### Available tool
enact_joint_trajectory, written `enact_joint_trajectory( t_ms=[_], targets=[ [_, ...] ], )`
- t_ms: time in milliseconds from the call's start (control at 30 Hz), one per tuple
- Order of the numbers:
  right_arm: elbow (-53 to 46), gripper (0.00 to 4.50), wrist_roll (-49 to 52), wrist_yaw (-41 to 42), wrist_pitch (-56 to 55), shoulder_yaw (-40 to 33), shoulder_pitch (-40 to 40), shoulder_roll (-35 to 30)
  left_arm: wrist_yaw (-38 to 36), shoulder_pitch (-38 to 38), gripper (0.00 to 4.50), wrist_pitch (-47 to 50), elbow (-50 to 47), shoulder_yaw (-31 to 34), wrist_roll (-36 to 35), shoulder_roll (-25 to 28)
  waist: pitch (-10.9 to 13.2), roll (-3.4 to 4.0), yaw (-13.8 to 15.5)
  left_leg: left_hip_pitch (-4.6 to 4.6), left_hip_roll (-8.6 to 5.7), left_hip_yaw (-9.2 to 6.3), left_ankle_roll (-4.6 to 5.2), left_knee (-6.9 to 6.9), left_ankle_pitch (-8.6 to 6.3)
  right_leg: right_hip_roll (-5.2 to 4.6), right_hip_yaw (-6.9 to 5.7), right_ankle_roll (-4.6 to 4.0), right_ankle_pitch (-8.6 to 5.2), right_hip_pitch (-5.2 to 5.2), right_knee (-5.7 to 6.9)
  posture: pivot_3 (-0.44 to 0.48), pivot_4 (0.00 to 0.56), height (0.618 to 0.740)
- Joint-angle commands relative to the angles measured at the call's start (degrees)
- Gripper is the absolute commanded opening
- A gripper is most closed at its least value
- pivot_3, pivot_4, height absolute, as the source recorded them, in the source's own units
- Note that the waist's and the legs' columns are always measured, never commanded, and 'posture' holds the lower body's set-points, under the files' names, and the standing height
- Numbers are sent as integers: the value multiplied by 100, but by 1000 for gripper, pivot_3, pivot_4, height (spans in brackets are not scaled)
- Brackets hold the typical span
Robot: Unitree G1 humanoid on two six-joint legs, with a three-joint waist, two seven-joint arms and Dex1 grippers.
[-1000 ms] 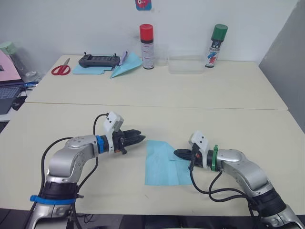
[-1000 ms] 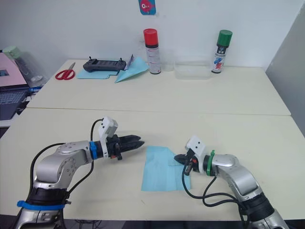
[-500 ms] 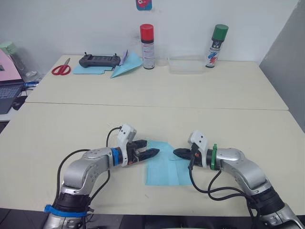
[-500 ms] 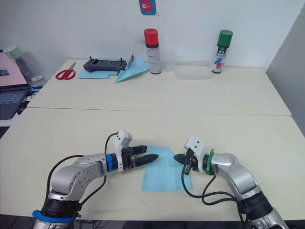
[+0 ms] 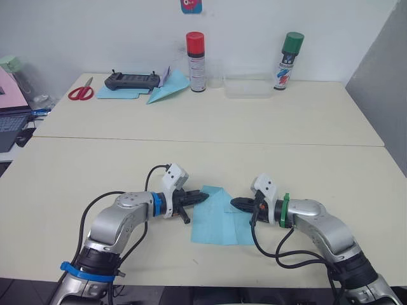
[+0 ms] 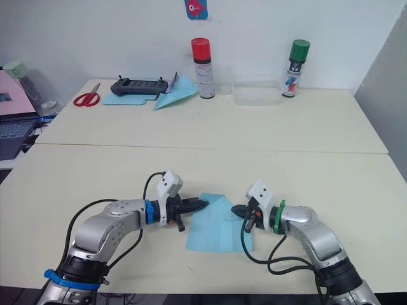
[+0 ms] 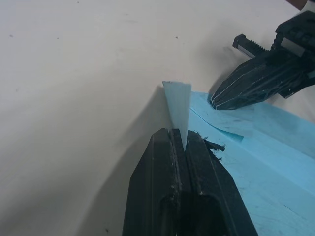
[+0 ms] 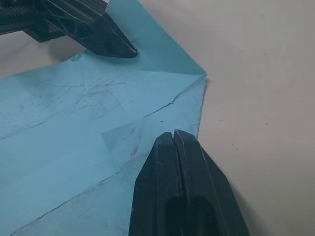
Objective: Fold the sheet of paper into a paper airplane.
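Note:
The sheet of paper (image 5: 217,222) is light blue and lies flat near the front of the table, with its far left corner raised. My left gripper (image 5: 203,197) is shut on that corner, and the left wrist view shows the paper tip (image 7: 178,104) standing up from between the fingers (image 7: 160,162). From the other side, my right gripper (image 5: 233,203) is shut, its tip resting on the sheet's right part near a folded flap (image 8: 147,98). The two grippers point at each other, a short gap apart. A paper airplane is in view on the back table.
On the back table are red scissors (image 5: 81,93), a black controller (image 5: 132,79), a blue paper dart (image 5: 168,89), a red-capped can (image 5: 196,61), a clear box (image 5: 247,86) and a green-capped can (image 5: 284,61). A laptop (image 5: 9,121) sits far left.
My left gripper travelled right from beside the sheet, shut on its far left corner and raised it. The right gripper has stayed on the sheet.

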Motion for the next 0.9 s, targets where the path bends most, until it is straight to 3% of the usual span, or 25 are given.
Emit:
enact_joint_trajectory(
  t_ms=[33,133,267,800,900],
  targets=[
    [133,0,-107,-108,198,52,58,-4,-286,-147,30,-339,-14,-97,187,258,0,0,-1,0,0,0,0,-1,0,0,0,0,0,-1,0,0,150,740],
    [199,0,-95,-66,203,40,1,7,-803,-249,30,-784,-138,-621,542,622,1,1,-9,-1,2,1,0,-6,0,2,0,-1,0,-4,0,0,150,740],
    [159,0,-97,-67,228,66,18,26,-796,-307,30,-1176,14,-956,962,673,1,2,-6,-1,2,4,0,-8,0,1,3,-2,-1,-4,-2,0,150,740],
    [167,0,-80,-118,275,-9,-47,131,-1306,-846,30,-1875,477,-1606,1875,552,0,4,39,0,-4,2,0,-2,0,0,4,-1,0,3,-1,0,150,740],
    [181,0,98,-304,287,-289,-167,416,-1387,-909,30,-1909,514,-1645,1973,551,0,4,44,-1,-4,2,0,-2,0,0,4,-1,0,3,-2,0,150,740]
  ],
)
